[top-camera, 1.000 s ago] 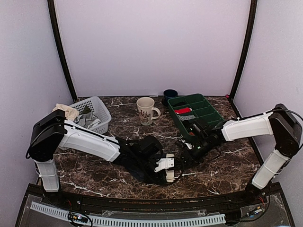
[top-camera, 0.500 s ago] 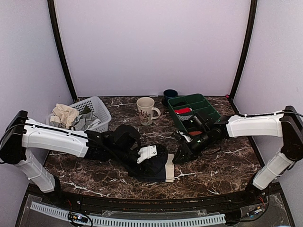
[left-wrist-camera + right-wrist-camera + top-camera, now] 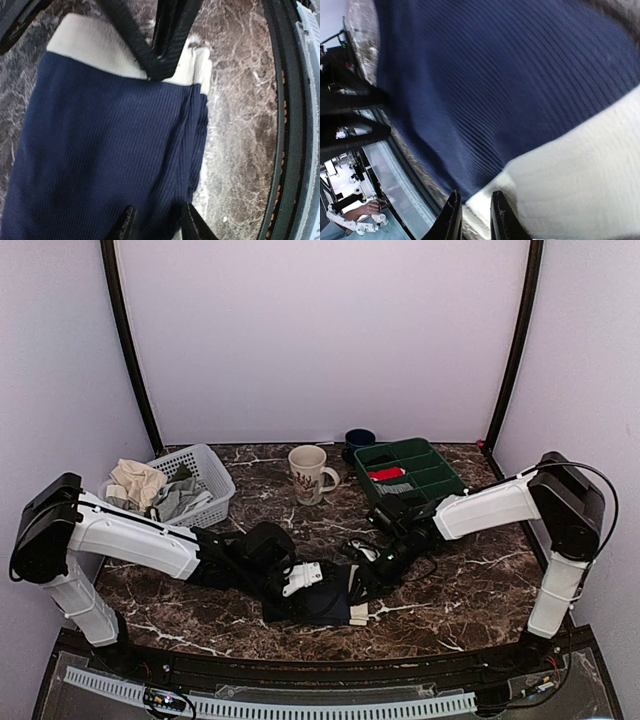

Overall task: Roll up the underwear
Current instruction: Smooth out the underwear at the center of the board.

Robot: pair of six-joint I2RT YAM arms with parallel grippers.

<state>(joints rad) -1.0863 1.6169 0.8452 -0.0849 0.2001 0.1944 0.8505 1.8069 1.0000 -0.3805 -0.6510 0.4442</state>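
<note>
The underwear [image 3: 318,604] lay near the counter's [image 3: 470,585] front edge, with bare marble to its right and behind it. The left end effector [image 3: 157,222] was part open over its navy cloth. The right end effector [image 3: 472,215] was slightly open at the cream waistband [image 3: 90,45]. Farther back, a white basket [image 3: 225,482] held crumpled cloths [image 3: 140,480], and a green tray [image 3: 447,468] held a red bundle [image 3: 385,474] and dark ones.

The underwear [image 3: 485,85] fills most of the frame: ribbed navy cloth, with its cream waistband across the lower right. At the bottom, the right gripper [image 3: 475,219] has its two fingertips close together, slightly parted over a corner of the waistband. A strip of marbled worktop [image 3: 360,35] shows at the upper left.
</note>
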